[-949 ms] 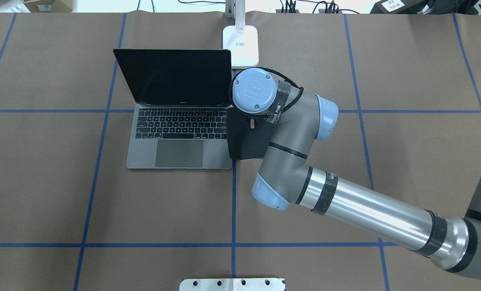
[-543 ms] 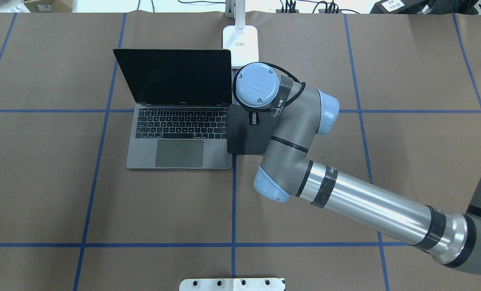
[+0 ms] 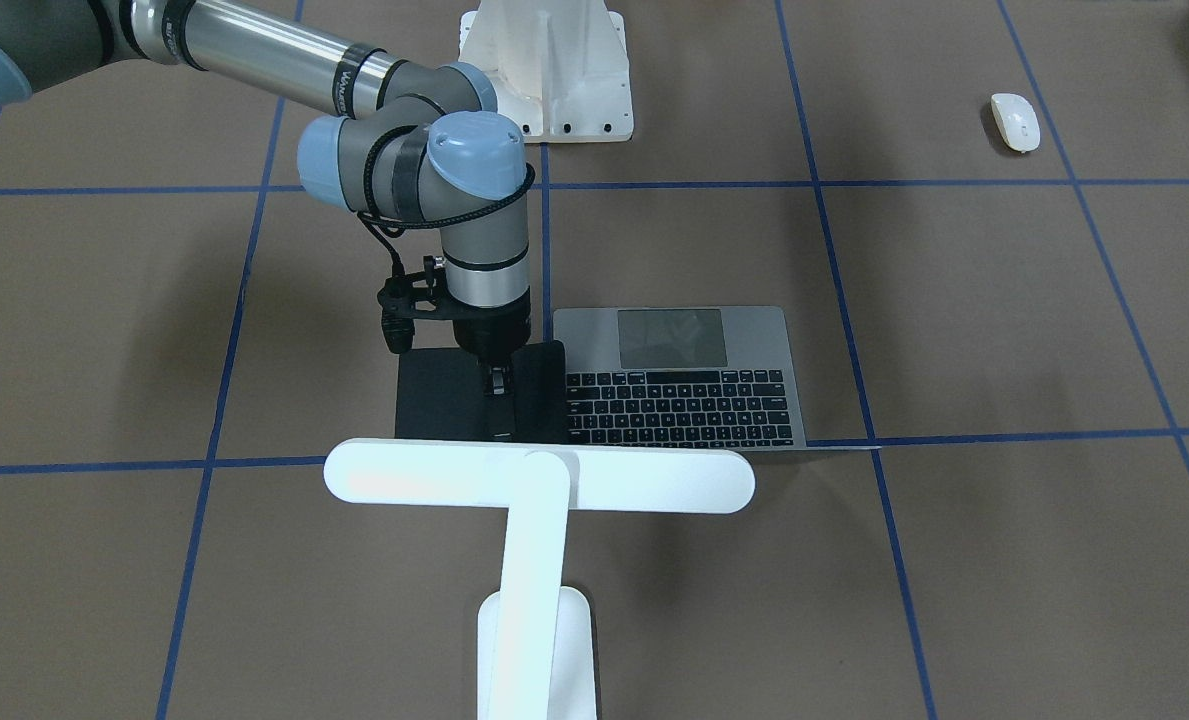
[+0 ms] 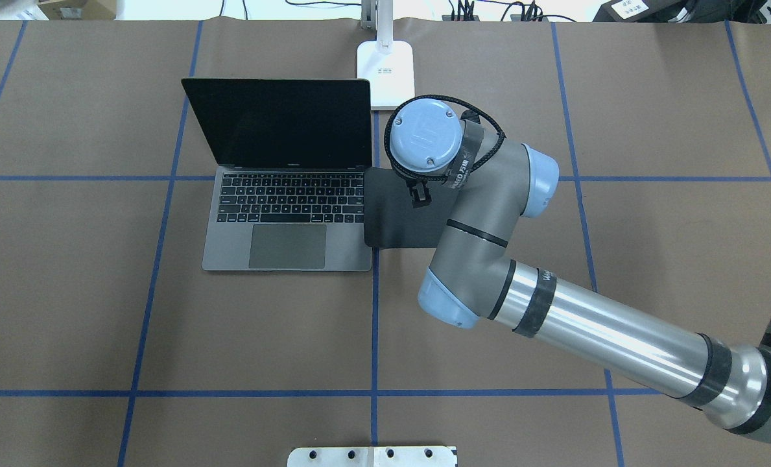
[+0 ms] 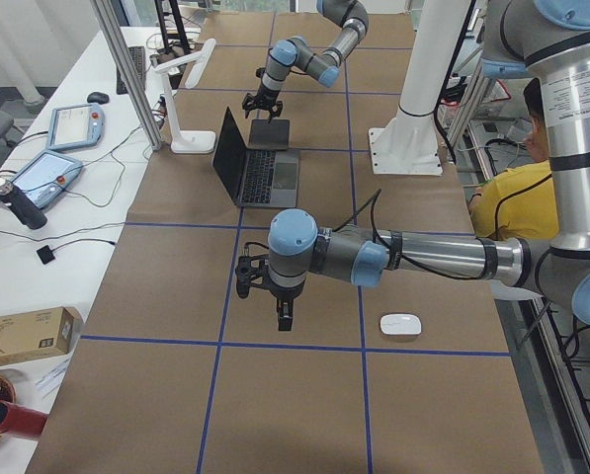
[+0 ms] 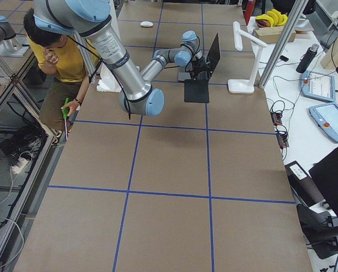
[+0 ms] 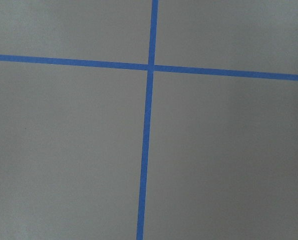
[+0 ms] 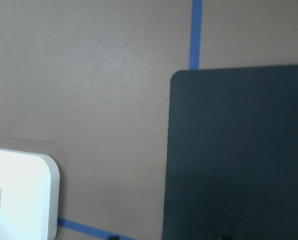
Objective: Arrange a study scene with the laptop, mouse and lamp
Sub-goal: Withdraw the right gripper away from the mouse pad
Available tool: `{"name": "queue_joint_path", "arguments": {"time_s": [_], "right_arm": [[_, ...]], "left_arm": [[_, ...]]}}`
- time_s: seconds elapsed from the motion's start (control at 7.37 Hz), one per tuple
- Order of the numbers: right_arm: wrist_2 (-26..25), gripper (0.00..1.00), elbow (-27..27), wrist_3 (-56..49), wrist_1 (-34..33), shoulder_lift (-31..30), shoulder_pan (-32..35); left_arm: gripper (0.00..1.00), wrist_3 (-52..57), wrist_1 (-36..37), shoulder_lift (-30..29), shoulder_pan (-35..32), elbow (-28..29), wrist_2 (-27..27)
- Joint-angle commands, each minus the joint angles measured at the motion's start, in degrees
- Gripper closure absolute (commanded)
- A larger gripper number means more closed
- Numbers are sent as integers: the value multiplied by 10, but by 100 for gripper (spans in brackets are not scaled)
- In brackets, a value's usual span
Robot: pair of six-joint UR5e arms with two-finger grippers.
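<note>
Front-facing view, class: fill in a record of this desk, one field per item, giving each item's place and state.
laptop: open, trackpad edge toward the robot
black pad: lying beside the laptop on the robot's right, edges meeting
lamp: upright, beyond the laptop from the robot
mouse: on the robot's left, well apart from the laptop
right gripper: over the black pad, jaws seemingly open, holding nothing
left gripper: near the mouse, not touching it; jaws unclear

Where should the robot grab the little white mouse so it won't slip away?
Pinch the mouse across its narrow middle, on its two long sides, coming straight down from above. It lies flat and alone on the table, and its top is low and rounded, so the sides probably hold best.
</note>
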Motion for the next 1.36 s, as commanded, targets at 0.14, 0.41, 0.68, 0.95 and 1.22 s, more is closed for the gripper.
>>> {"name": "queue_joint_path", "arguments": {"time_s": [0.14,0.41,0.68,0.95,1.22], "right_arm": [[41,0,163,-280,-72,-115,21],[134,0,245,-499,-122,-180,83],[178,0,328,-646,-131,-305,139],[247,0,364,-888,-127,-426,246],[327,0,341,-1201,-127,-525,404]], "left_arm": [[0,0,1,-22,2,-4,0],[0,7,-4,-17,1,-6,-7],[0,7,-6,-13,2,-10,-7],[0,0,-28,7,5,-47,-12],[0,-30,-37,9,13,-71,-104]]}}
